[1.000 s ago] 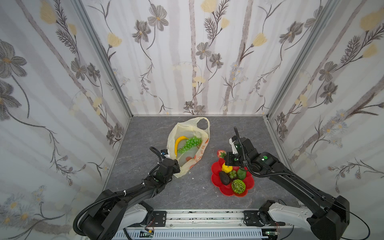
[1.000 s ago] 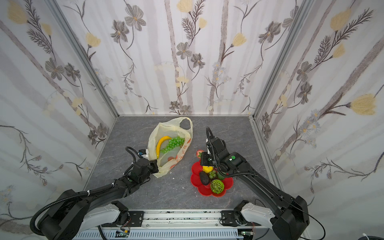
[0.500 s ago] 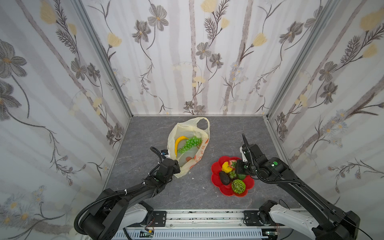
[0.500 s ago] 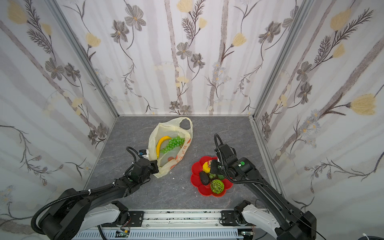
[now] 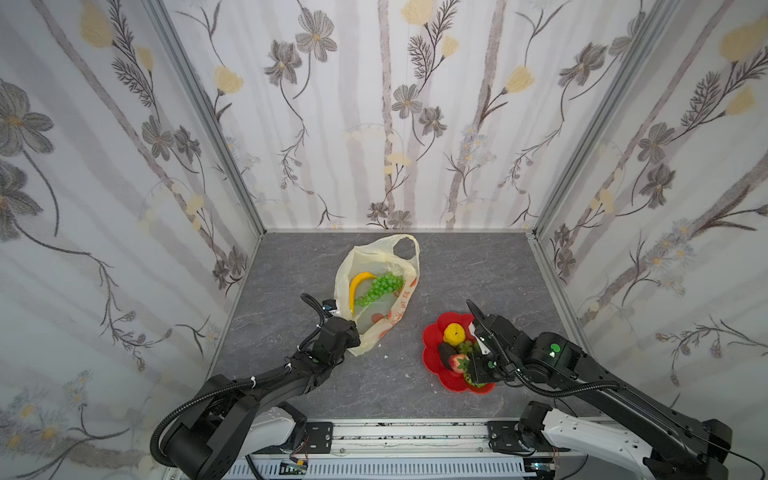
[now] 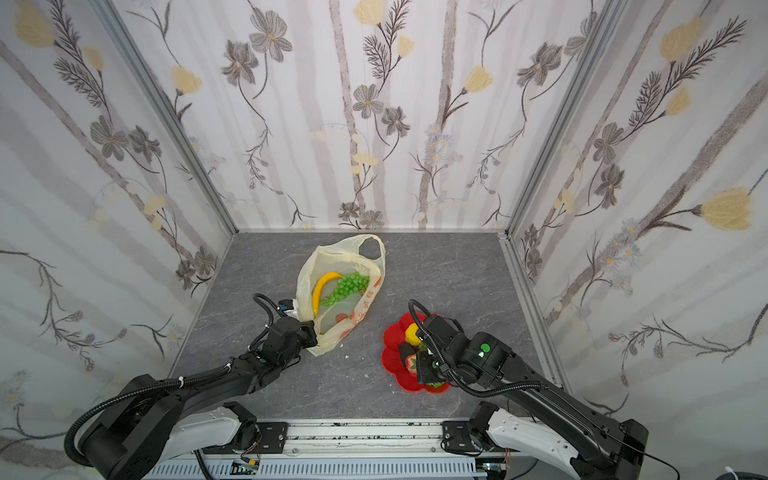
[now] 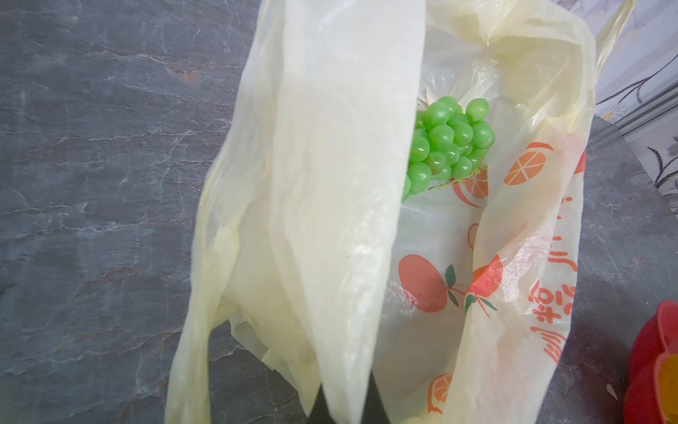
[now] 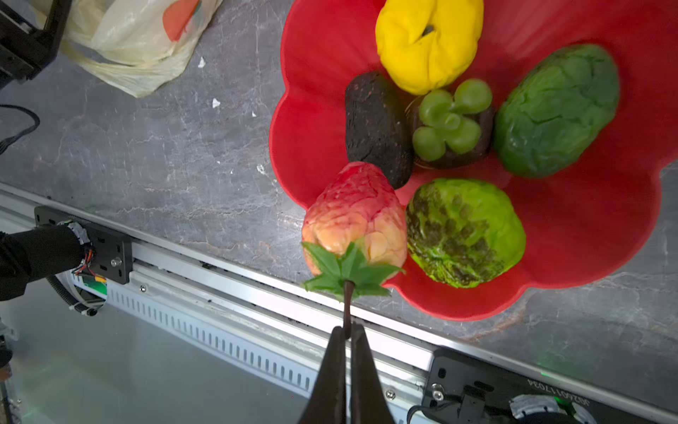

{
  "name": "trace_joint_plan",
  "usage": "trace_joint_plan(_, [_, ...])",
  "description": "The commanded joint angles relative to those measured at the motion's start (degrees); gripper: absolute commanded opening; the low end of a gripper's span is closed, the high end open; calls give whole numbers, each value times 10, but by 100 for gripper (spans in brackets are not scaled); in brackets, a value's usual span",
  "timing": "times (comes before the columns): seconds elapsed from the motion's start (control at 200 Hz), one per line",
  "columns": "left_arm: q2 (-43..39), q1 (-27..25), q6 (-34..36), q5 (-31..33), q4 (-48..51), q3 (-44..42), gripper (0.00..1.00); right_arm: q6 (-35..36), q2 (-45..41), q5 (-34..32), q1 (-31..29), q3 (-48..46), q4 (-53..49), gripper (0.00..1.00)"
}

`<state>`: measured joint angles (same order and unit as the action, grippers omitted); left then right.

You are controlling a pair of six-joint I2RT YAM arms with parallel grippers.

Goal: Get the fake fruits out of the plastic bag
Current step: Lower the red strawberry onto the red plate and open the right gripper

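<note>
Pinching the strawberry (image 8: 354, 216) by its stem in my right pincer (image 8: 346, 330) above the red flower-shaped plate (image 8: 587, 257), where five fake fruits (image 8: 464, 231) lie, I judge six out and two left: one banana (image 5: 356, 286) and one grape bunch (image 5: 380, 289) inside the plastic bag (image 5: 388, 322) at the plate's ten o'clock, its edge clamped by my left pincer (image 7: 347, 405).

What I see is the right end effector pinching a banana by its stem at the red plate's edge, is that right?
Not quite: the right wrist view shows the right end effector pinching the strawberry by its stem at the edge of the red plate. The banana lies inside the plastic bag in both top views.
</note>
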<state>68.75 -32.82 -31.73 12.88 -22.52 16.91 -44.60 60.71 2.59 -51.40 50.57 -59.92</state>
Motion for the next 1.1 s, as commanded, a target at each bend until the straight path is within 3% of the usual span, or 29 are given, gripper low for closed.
trace_joint_plan(0.0, [2, 1, -2, 11, -16, 1, 0, -30, 3, 12, -17, 5, -9, 0])
trace_joint_plan(0.62, [-13, 5, -5, 2, -16, -6, 0, -31, 60, 5, -44, -10, -35, 0])
trace_joint_plan(1.094, [-16, 12, -12, -6, -16, -9, 0, -32, 119, -17, -43, -9, 7, 0])
